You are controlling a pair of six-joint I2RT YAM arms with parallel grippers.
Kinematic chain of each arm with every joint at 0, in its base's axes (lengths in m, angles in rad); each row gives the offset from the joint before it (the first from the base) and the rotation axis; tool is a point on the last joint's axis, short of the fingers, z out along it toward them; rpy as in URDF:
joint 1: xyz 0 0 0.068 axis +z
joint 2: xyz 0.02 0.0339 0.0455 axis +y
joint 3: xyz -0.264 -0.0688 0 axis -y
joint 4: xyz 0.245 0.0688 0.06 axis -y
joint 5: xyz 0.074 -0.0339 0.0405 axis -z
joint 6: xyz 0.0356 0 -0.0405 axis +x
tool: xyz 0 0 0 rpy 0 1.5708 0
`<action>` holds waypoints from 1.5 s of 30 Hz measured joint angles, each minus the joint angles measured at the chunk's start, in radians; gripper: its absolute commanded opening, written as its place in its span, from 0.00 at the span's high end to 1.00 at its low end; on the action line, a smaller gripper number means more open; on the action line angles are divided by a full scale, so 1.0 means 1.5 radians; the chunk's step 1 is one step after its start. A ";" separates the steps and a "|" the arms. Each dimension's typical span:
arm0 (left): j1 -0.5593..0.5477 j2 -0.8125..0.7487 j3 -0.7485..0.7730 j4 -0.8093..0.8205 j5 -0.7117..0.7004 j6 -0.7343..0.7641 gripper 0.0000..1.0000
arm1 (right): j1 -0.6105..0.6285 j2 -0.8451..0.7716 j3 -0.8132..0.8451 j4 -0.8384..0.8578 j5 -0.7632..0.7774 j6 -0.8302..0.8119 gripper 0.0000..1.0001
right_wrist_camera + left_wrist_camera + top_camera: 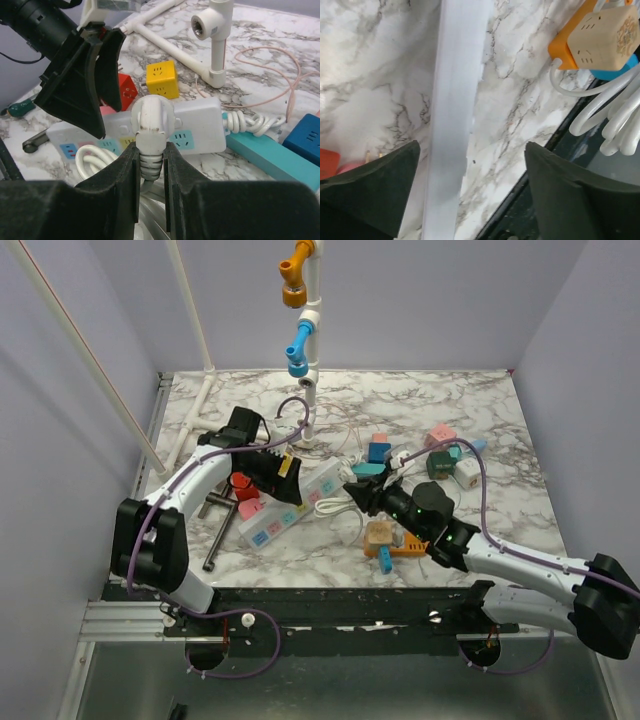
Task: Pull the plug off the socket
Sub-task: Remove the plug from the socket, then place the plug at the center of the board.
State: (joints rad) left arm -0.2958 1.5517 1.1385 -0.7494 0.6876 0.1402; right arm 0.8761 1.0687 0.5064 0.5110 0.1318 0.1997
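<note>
Socket (pixel 300 505): one white strip, flat on desk (pixel 480 400), left of centre in top view. Long axis diagonal, near-left to far-right. Outlet row faces the near side, pastel squares along it; exact outlet count not readable. Cord leaves the far-right end, per right wrist view.

Plug (pixel 150 117): one, white, round head. Held clear of the strip near its far-right end, cable tail pointing back toward the right arm. The pins are free.

Right pincer (pixel 151 155): narrow, clamped on the plug's ribbed neck, one finger each side.

Left pincer (pixel 472 155): wide, holding nothing. Hangs over the strip's near-left half, strip running between the fingers lengthwise. No contact visible in left wrist view, which is blurred.

Counts: two pincers, one strip, one plug. One bundled white cord (pixel 615 115) beside the strip near the desk's front edge. One beige cube (pixel 602 37) on an orange base next to it. One yellow cube (pixel 162 80) and one red cube (pixel 127 92) behind the strip. More cubes scattered to the right, not counted.
</note>
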 measured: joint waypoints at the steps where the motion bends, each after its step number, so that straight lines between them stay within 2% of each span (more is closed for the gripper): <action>1: 0.001 -0.005 -0.001 -0.001 -0.001 0.003 0.02 | 0.000 0.001 0.002 -0.004 -0.007 0.004 0.99; 9: 0.005 -0.089 0.032 -0.051 -0.005 0.058 0.02 | 0.007 0.020 0.026 -0.032 -0.066 0.029 0.99; 15: 0.038 -0.140 0.091 -0.119 0.004 0.107 0.01 | 0.073 0.082 0.076 -0.042 -0.096 0.032 0.99; 17: 0.050 -0.165 0.099 -0.140 0.011 0.119 0.02 | 0.095 0.118 0.087 -0.041 -0.104 0.036 0.96; 19: 0.054 -0.190 0.100 -0.161 0.020 0.129 0.01 | 0.114 0.161 0.094 -0.040 -0.108 0.041 0.81; 21: 0.054 -0.205 0.100 -0.175 0.026 0.136 0.01 | 0.127 0.205 0.101 -0.038 -0.112 0.045 0.74; 26: 0.053 -0.239 0.100 -0.207 0.032 0.148 0.02 | 0.139 0.301 0.120 -0.036 -0.119 0.065 0.28; 28: 0.053 -0.250 0.100 -0.217 0.032 0.151 0.02 | 0.140 0.325 0.132 -0.039 -0.118 0.069 0.14; 29: 0.053 -0.253 0.100 -0.219 0.032 0.152 0.02 | 0.140 0.331 0.140 -0.044 -0.116 0.074 0.04; 30: 0.053 -0.258 0.100 -0.226 0.032 0.154 0.02 | 0.140 0.332 0.147 -0.050 -0.115 0.076 0.00; 34: 0.053 -0.261 0.115 -0.246 0.031 0.162 0.02 | 0.140 0.311 0.196 -0.101 -0.081 0.079 0.00; 37: 0.051 -0.263 0.128 -0.260 0.031 0.171 0.02 | 0.140 0.255 0.234 -0.173 -0.035 0.080 0.00; 41: 0.032 -0.274 0.131 -0.266 0.030 0.178 0.02 | 0.140 0.160 0.296 -0.303 0.054 0.106 0.00; 45: -0.026 -0.313 0.113 -0.241 0.031 0.186 0.02 | 0.140 0.062 0.318 -0.447 0.167 0.173 0.00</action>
State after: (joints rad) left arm -0.3347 1.0828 1.3087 -1.1114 0.7334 0.4187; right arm 1.0855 1.1618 0.9840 -0.1596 0.3828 0.4599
